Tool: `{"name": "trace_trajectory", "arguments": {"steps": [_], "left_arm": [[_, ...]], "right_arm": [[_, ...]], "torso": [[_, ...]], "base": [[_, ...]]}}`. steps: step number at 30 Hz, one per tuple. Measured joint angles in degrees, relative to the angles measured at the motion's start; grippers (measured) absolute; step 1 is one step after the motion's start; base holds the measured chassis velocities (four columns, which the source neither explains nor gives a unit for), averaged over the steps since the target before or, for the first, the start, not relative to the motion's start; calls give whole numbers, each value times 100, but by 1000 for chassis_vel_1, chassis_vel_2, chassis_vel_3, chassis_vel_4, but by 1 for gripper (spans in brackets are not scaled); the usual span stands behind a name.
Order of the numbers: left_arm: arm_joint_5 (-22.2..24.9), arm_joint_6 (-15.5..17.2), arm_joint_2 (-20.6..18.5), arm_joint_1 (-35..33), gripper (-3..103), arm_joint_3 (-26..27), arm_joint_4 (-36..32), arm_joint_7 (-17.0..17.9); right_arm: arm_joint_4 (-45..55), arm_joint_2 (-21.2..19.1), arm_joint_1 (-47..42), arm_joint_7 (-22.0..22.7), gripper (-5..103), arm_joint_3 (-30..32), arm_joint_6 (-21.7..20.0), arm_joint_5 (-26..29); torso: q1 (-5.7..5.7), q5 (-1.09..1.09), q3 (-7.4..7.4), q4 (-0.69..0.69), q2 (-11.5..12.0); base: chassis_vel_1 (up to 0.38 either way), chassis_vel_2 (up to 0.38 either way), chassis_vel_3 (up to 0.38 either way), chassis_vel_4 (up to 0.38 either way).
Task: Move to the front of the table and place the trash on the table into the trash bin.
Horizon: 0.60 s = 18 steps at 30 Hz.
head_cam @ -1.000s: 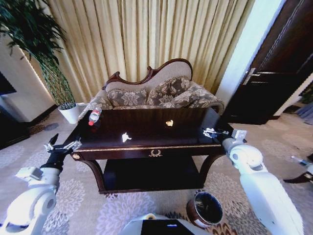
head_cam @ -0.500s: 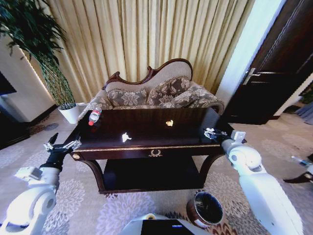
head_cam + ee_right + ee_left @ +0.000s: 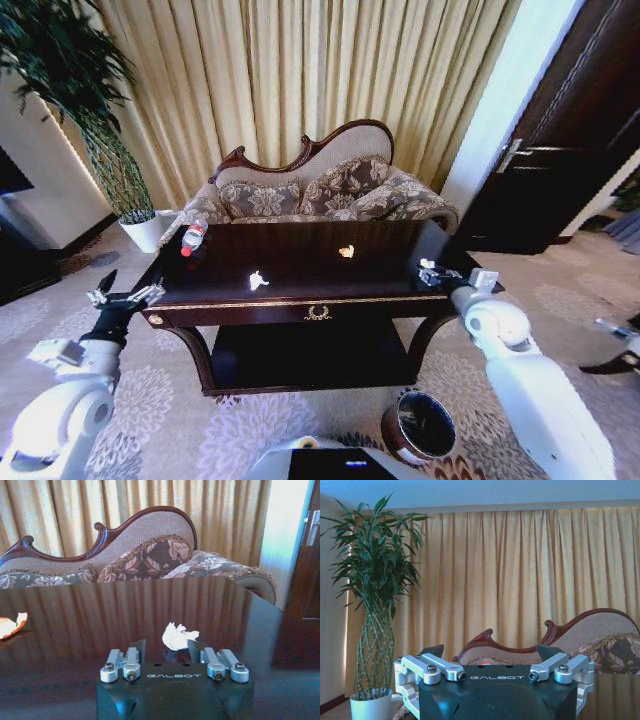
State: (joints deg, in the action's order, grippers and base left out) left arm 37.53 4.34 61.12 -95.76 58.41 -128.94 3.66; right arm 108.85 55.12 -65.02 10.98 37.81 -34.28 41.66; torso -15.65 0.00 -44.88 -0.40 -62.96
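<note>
Head view looks forward and down from above, taking in the whole long dark glossy wooden table [image 3: 300, 262]. Right wrist view sits low behind the right gripper [image 3: 166, 652], facing across the tabletop. Left wrist view, behind the left gripper [image 3: 490, 655], faces likewise. All share the carved-back patterned sofa [image 3: 320, 190].

Right claw [image 3: 428, 271] eased slightly toward crumpled white paper [image 3: 178, 635] at table's right end.

Gold pleated curtains [image 3: 300, 80] hang wall to wall behind a carved-back floral sofa [image 3: 320, 190]. A tall potted bamboo [image 3: 90, 110] stands at left, a dark wooden door [image 3: 570, 140] at right, above patterned carpet [image 3: 170, 420].
</note>
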Motion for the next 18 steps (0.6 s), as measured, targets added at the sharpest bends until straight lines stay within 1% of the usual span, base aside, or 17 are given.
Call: {"name": "trace_trajectory", "arguments": {"steps": [1,2,5,6,7,9,10,11,12,13,14,18], "left_arm": [[1,-2,1,0,100,0,-9,-2],[1,-2,1,0,100,0,-9,-2],[2,-4,-1,12,100,-4,-18,-9],[2,-4,-1,12,100,-4,-18,-9],[4,-5,-1,21,100,-9,-23,-12],[4,-5,0,21,100,-10,-24,-13],[4,-10,7,21,100,-15,-33,-25],[4,-16,20,21,100,-18,-39,-49],[4,-16,20,21,100,-18,-39,-49],[3,-21,31,19,100,-19,-41,-62],[2,-29,42,17,100,-19,-45,-70],[0,-40,54,12,100,-19,-54,-76]], "right_arm": [[-8,7,18,19,47,-17,14,-3],[-8,7,18,19,47,-17,14,-3],[-16,10,33,45,30,-25,38,-3],[-16,10,33,45,30,-25,38,-3],[-17,6,22,46,25,-16,54,-4],[-17,6,21,46,25,-14,55,-4],[-16,4,5,46,15,4,66,-6],[-16,4,-11,46,9,22,72,-6],[-16,4,-11,46,9,22,72,-6],[-12,3,-27,45,4,35,76,-6],[4,1,-49,44,2,52,77,-11],[36,-6,-82,6,1,93,77,-34]], "torso": [[0,0,0,0,0],[0,0,0,0,0],[0,0,0,0,0],[0,0,0,0,0],[0,0,0,0,0],[0,0,0,0,0],[0,0,0,0,0],[0,0,0,0,0],[0,0,0,0,0],[0,0,0,0,0],[0,0,0,0,0],[0,0,0,0,0]], "base": [[0,0,0,0],[0,0,0,0],[0,0,0,0],[0,0,0,0],[0,0,0,0],[0,0,0,0],[0,0,0,0],[0,0,0,0],[0,0,0,0],[0,0,0,0],[0,0,0,0],[0,0,0,0]]}}
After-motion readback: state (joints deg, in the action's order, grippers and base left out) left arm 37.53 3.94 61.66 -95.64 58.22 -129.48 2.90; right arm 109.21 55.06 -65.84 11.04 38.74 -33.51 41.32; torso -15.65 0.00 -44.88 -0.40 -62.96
